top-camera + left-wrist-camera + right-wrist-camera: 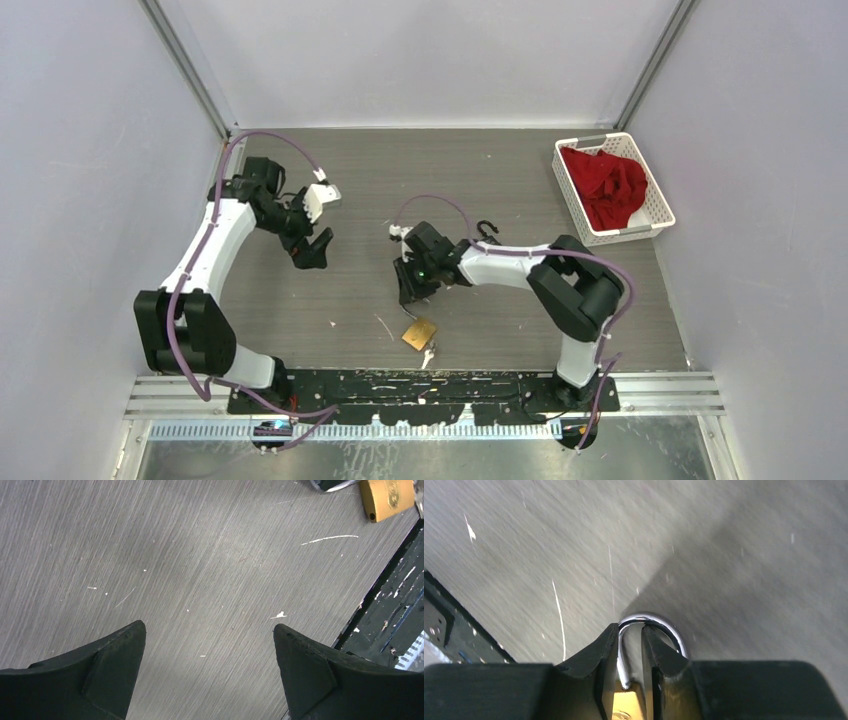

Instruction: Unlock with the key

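A brass padlock (420, 333) lies near the table's front edge, with a small silver key (428, 355) at its lower end. My right gripper (410, 295) stands over it. In the right wrist view its jaws (630, 627) are nearly closed around one leg of the chrome shackle (659, 622), with the brass body (628, 702) between the fingers. My left gripper (318, 250) hangs open and empty well to the left. In the left wrist view (210, 630) its fingers are wide apart over bare table, and the padlock (387, 497) shows at the top right corner.
A white basket (655, 205) holding red cloth (608, 185) stands at the back right. A small black hook-shaped item (487, 232) lies behind the right arm. The black base rail (430, 385) runs along the near edge. Grey walls enclose the table.
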Tool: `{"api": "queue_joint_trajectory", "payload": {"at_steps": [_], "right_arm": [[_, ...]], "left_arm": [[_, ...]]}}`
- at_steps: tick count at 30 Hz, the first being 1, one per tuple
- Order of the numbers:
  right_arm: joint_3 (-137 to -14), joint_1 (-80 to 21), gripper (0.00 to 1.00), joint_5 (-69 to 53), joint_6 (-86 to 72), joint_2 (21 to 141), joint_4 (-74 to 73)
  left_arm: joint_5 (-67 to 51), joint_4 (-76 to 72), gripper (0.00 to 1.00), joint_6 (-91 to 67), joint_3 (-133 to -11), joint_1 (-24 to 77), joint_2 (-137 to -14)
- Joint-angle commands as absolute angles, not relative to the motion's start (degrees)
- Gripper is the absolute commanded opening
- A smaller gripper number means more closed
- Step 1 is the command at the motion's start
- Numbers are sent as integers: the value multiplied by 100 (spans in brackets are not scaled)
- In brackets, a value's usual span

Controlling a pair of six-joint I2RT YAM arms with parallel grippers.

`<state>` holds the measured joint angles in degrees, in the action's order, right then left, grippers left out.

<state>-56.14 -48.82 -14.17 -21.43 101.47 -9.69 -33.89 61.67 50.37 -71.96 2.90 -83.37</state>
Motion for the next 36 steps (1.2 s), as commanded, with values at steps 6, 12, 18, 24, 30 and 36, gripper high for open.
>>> {"api": "queue_joint_trajectory", "payload": {"at_steps": [6, 12, 18, 24, 30, 36], "right_arm": [[-7648, -4748, 22, -523, -1518, 11554, -1200], [-8872, -4527, 28, -331, -1222, 12322, -1525], [-8800, -4527, 82, -402, -1234, 11791, -1431], [-7801, -4285, 100, 173, -1579, 10184, -884], [-5719, -3466, 100, 1298, -2015, 8304, 138], [-2663, -2415, 100, 3778, -1442, 6089, 2659]], "left_arm": [[-3412, 5793, 98, 4641, -7008, 135, -8146], [-3501, 5695, 99, 4499, -7025, -28, -8178], [-3563, 5313, 99, 3805, -6977, -146, -8083], [-3573, 3831, 99, 2272, -6414, -298, -7804], [-3416, 1879, 99, 1322, -5333, -345, -7587], [-2614, -677, 99, 374, -4059, -347, -7803]]}}
